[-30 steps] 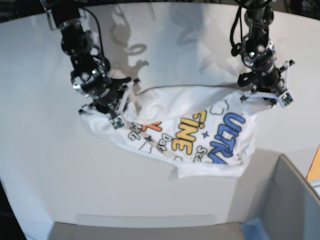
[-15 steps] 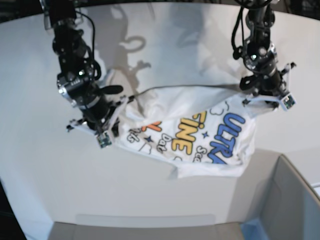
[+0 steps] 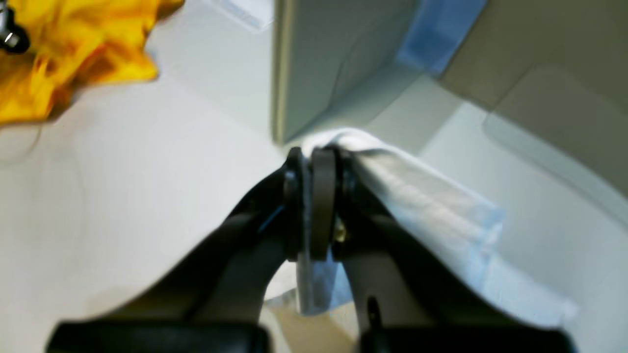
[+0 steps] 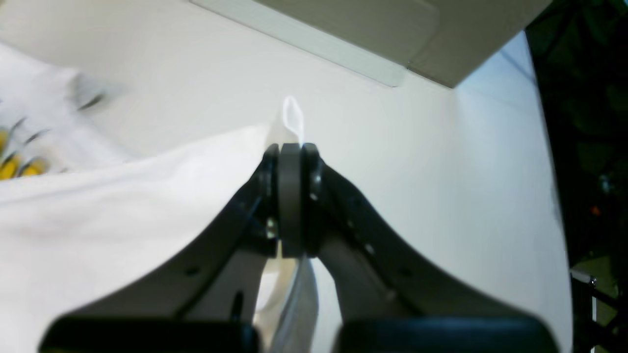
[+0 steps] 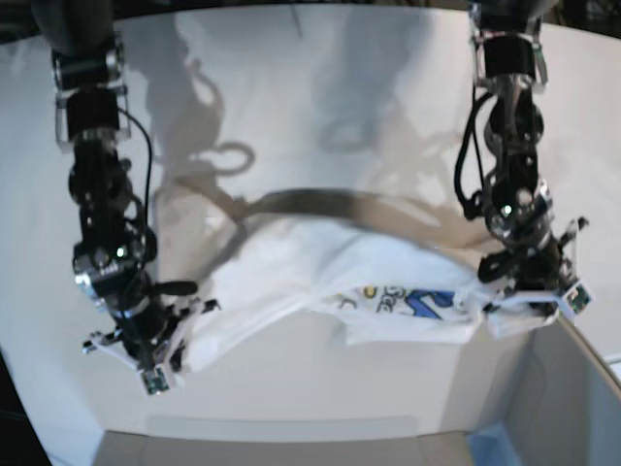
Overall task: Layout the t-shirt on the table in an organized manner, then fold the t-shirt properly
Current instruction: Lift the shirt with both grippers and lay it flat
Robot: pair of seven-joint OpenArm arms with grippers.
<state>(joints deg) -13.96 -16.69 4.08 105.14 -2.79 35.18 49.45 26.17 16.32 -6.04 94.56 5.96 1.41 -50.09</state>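
Left wrist view: left gripper (image 3: 314, 162) clamped tight on a bunched white edge of the t-shirt (image 3: 431, 206), cloth trailing away from the jaws toward the right of the picture. Grey bin (image 3: 338, 63) with its blue corner just beyond the gripper; nothing seen inside the part in view, though only a wall and corner showed. Orange cloth (image 3: 64, 54) on the table (image 3: 127, 166), well apart from the bin and outside it.

Right wrist view: right gripper (image 4: 290, 157) pinched shut on another white edge of the t-shirt (image 4: 122, 196), a small loop of fabric poking out past the fingertips. Shirt spread off to the left of the gripper, a bit of yellow print blurred at the far left. Bare table (image 4: 402, 162) to the gripper's right.

Base view: t-shirt (image 5: 320, 282) held between both grippers, stretched across the near part of the table (image 5: 320, 107), middle sagging and rumpled, lower hem doubled under, print only partly visible. Right gripper (image 5: 150, 364) at the shirt's left end near the table's front edge; left gripper (image 5: 529, 291) at the shirt's right end, just beside the bin (image 5: 563, 398). Bin interior mostly out of frame; no contents made out.

Progress, judged: layout under way, not finished. Shirt gripped at two points but neither flat nor smooth. Spreading, smoothing and every fold left to do.
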